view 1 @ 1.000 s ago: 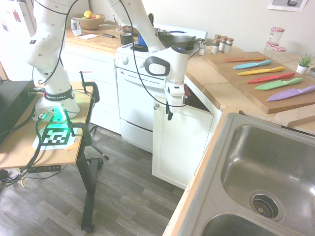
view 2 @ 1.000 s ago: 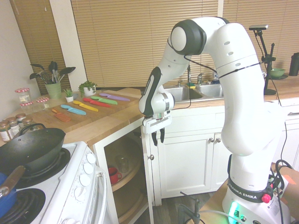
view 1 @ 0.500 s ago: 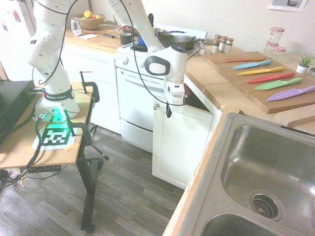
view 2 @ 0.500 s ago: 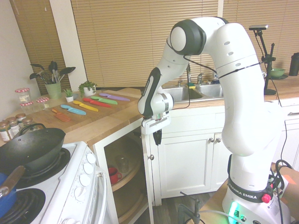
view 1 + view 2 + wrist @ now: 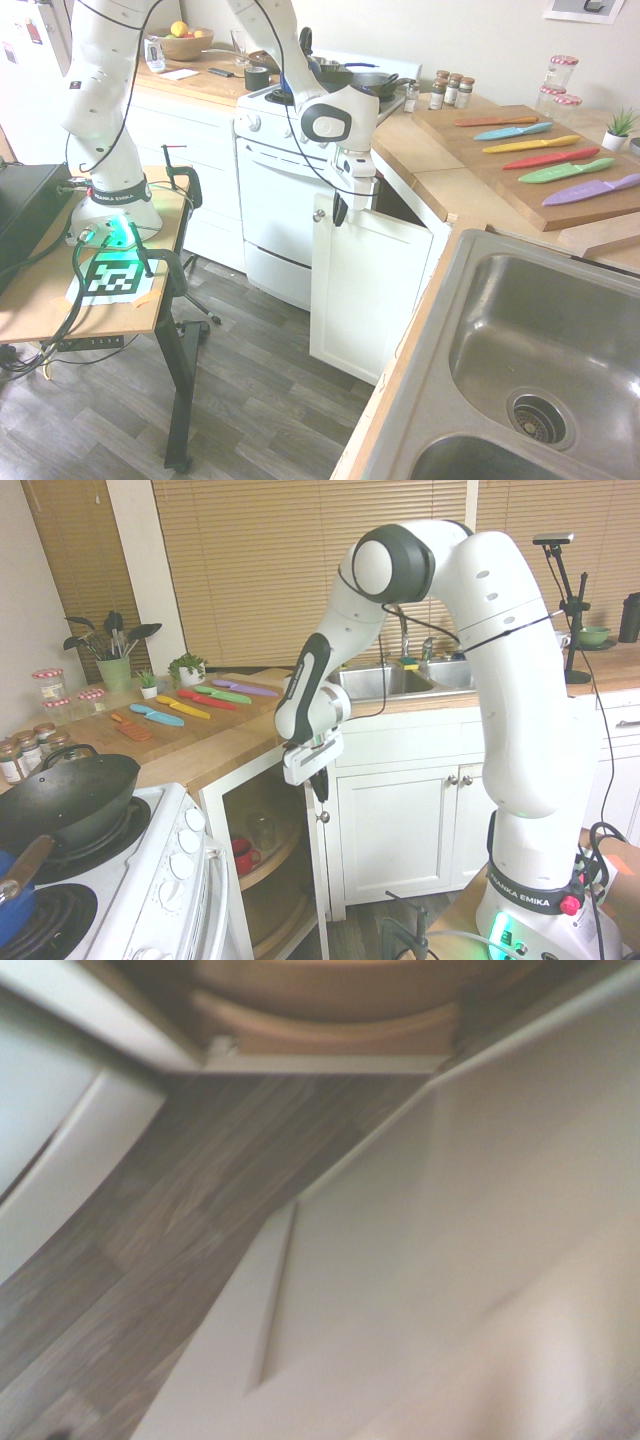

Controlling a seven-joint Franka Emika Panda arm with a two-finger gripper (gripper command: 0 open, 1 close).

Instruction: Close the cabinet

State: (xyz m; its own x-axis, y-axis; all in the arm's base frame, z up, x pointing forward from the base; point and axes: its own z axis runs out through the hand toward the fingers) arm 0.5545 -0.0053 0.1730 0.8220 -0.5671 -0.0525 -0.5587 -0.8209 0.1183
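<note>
My hand [image 5: 340,210] closed, empty, at door [image 5: 365,290] top edge by knob [image 5: 318,215]: fist for pushing cabinet shut.

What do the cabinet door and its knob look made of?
Cabinet door: likely painted wood or board, with a flat white satin face and a recessed shaker panel. Knob: probably metal, small, round and silvery. Neither can be confirmed from the look alone.

This is a home kitchen. There is a white oven [image 5: 275,215] with a wok [image 5: 65,800] on top, a wooden worktop [image 5: 440,165] with coloured knives [image 5: 550,160] on a cutting board [image 5: 525,185], spice jars [image 5: 450,90], a steel sink [image 5: 540,350], white cabinets [image 5: 400,830] and window blinds [image 5: 260,570].
</note>
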